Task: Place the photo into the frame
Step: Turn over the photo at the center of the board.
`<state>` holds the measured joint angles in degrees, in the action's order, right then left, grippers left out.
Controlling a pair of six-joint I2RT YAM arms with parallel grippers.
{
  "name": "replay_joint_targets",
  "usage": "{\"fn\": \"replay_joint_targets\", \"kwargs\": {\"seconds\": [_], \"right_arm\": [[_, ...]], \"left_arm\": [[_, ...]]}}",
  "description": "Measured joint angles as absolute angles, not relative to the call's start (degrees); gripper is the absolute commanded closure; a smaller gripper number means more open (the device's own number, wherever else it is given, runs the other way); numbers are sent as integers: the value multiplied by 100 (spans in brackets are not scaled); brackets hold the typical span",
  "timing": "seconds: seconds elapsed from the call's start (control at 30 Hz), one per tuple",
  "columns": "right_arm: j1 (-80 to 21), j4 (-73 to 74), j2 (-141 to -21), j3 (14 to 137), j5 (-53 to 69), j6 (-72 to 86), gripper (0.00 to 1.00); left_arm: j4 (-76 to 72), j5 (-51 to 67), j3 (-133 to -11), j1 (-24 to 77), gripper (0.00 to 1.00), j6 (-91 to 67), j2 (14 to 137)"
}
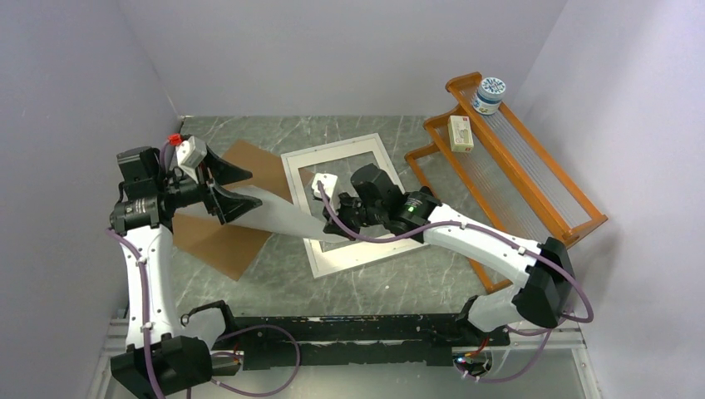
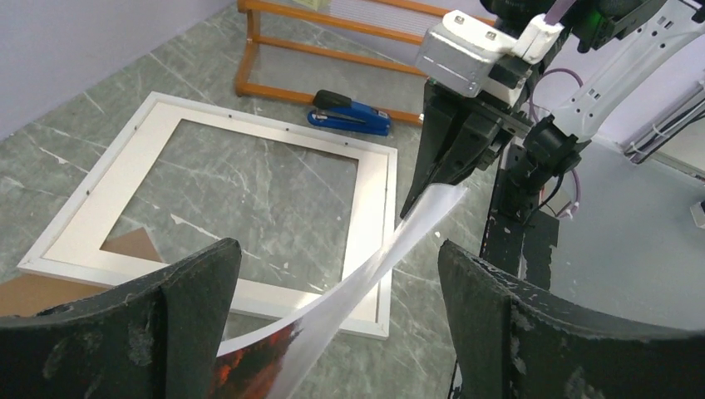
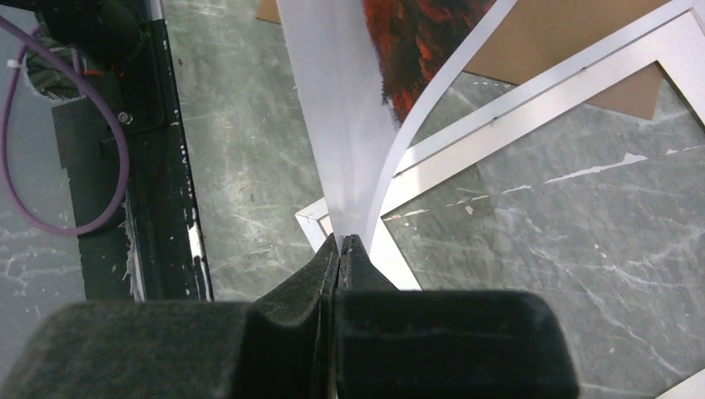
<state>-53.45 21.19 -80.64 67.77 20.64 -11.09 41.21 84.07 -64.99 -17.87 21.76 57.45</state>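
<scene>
Pinches the photo (image 1: pixel 274 218) by its edge in the closed right gripper (image 3: pixel 342 241), bowed above the frame (image 1: pixel 332 151) mid-table (image 1: pixel 391 283), seemingly for lowering in; spreads the empty left gripper (image 2: pixel 337 258) wide astride its far end.

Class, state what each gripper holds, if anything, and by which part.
The right gripper pinches the photo by its white edge. The left gripper stands open, the photo passing between its fingers, gripping nothing.

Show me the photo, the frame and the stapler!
photo (image 2: pixel 366 270): left wrist view, on its curved white part.
frame (image 2: pixel 108 191): left wrist view, on its left side.
stapler (image 2: pixel 357 123): left wrist view, on its blue body.
</scene>
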Motion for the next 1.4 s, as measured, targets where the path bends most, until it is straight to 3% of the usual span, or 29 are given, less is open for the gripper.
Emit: {"fn": "replay_joint_targets", "kwargs": {"seconds": [0.2,0.27,0.4,0.57,0.6,0.73,0.83,0.87,0.97,1.1,1.2,1.4], "right_arm": [[-5347,2298,-8020,6810,2132,-1245,100],[-5347,2331,-8014,6810,2128,-1251,100],[-5347,2362,-8012,6818,2130,-1253,100],[-5347,2418,-8012,6982,2156,-1260,100],[-5347,2423,-8012,7022,2161,-1267,100],[-5347,2445,-8012,7122,2165,-1284,100],[-5343,2613,-8020,7244,2154,-1225,100],[-5332,2681,-8027,7314,2152,-1181,96],[-5297,2788,-8042,7505,2082,-993,52],[-5258,2543,-7988,7524,1717,-740,20],[-5236,1962,-7690,7269,1173,-515,11],[-5203,563,-6514,6737,325,-145,9]], "left_arm": [[4460,8309,-6532,-1734,8,2434,5776],[4556,8311,-6580,-1726,16,2508,5800],[4801,8324,-6650,-1726,41,2764,5841],[5251,8442,-6884,-1719,46,3166,6213],[5457,8460,-6978,-1715,52,3382,6322],[6460,8571,-7380,-1708,96,4294,6783],[6879,8602,-7533,-1697,98,4659,6886],[6963,8615,-7590,-1693,97,4720,6884],[6801,8626,-7723,-1693,97,4525,6759],[5398,8326,-7568,-1678,97,2930,6171],[3769,7861,-7133,-1678,97,1487,5404],[1935,7179,-7183,-1667,98,-45,4821]]}}
